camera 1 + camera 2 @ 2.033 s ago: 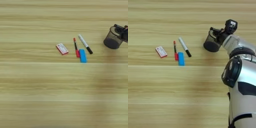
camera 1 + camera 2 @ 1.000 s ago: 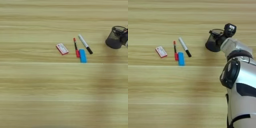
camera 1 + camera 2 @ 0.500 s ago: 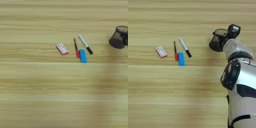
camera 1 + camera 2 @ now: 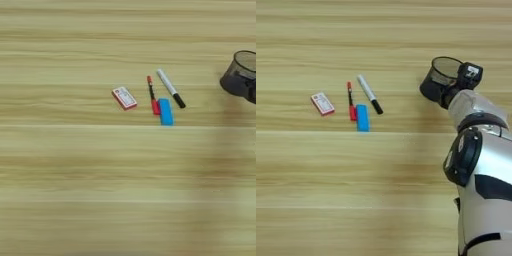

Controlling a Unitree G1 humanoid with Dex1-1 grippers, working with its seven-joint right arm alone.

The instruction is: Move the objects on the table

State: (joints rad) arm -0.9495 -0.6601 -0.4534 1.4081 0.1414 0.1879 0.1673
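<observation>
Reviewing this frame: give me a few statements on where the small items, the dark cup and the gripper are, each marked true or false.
1. The red-and-white card box lies left of the red pen. True.
2. The blue block sits inside the dark mesh cup. False: it lies on the table, beside the pen.
3. The right gripper is at the cup. True.
4. The white marker stands upright. False: it lies flat.

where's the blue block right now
The blue block lies on the table a little right of centre in the left eye view, touching the red pen on its left, with the white marker just beyond it.
</observation>
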